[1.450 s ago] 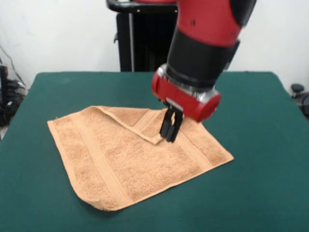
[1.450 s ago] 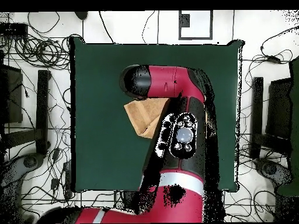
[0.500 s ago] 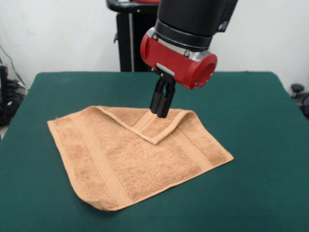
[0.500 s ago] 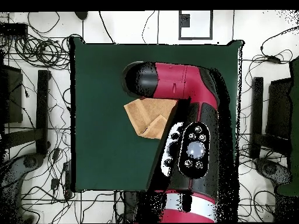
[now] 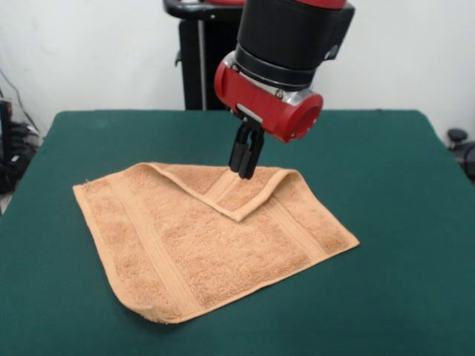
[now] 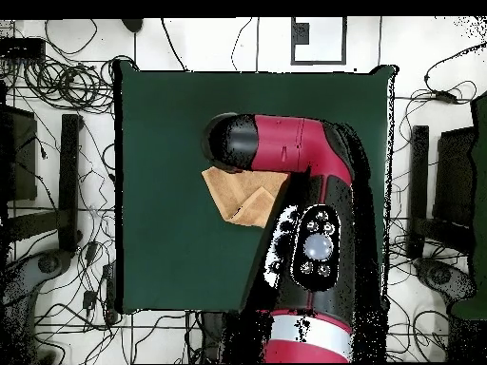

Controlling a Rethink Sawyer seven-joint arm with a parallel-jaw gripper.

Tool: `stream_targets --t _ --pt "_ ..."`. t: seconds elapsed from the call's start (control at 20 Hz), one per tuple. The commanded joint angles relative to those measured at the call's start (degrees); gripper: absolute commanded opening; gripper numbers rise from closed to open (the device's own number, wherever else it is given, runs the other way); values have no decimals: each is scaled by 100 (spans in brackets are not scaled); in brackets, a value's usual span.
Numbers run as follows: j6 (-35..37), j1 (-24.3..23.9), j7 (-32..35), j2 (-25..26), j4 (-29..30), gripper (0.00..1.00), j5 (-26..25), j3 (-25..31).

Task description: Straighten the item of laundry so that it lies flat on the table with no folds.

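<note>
The tan-orange towel [image 5: 200, 245] lies on the dark green table [image 5: 386, 148], spread out except for its far corner. That corner is folded back over the towel as a triangular flap [image 5: 241, 193] whose tip points towards the near side. Band stripes run near two edges. My gripper [image 5: 245, 172] hangs straight down over the far fold line of the flap, with its tips well above the cloth. The jaws stand close together; no cloth is pinched between them. In the overhead view the arm covers most of the towel [image 6: 238, 195] and hides the gripper.
The robot's black pedestal [image 5: 204, 59] stands behind the table's far edge. In the overhead view, cables and stands [image 6: 67, 171] surround the table [image 6: 171, 124]. The towel lies near the table's middle, with green cloth on all sides.
</note>
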Motion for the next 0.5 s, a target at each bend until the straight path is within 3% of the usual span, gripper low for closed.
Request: stream_targets --t 0.05,0.5 --pt "-237 141 490 122 971 0 -9 249" --pt "-397 28 430 191 1018 0 58 399"
